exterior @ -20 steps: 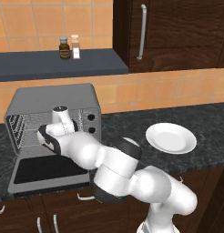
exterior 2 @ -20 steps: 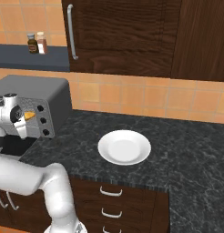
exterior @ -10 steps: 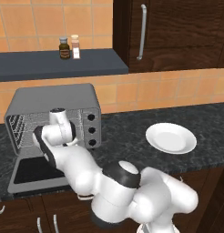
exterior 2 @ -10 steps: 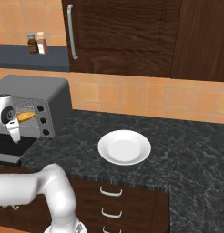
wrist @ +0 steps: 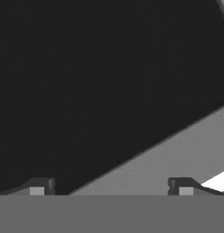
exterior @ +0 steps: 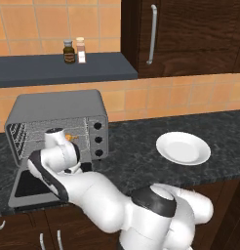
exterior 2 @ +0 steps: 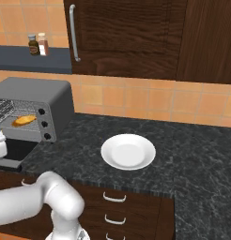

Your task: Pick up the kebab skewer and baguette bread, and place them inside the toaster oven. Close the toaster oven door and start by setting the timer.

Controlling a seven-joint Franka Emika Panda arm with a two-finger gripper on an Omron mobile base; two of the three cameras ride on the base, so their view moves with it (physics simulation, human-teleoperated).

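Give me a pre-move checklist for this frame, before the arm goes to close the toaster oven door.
1. Baguette bread on a rack inside the toaster oven: ok.
2. Kebab skewer inside: cannot tell; something small and orange sits on the rack in the left base view, too small to identify.
3. Gripper jaws apart and empty: ok.
4. Toaster oven door folded down flat, not yet closed: ok.
5. Gripper close over the door's dark glass: ok.
6. Plate empty, well off to the side: ok.
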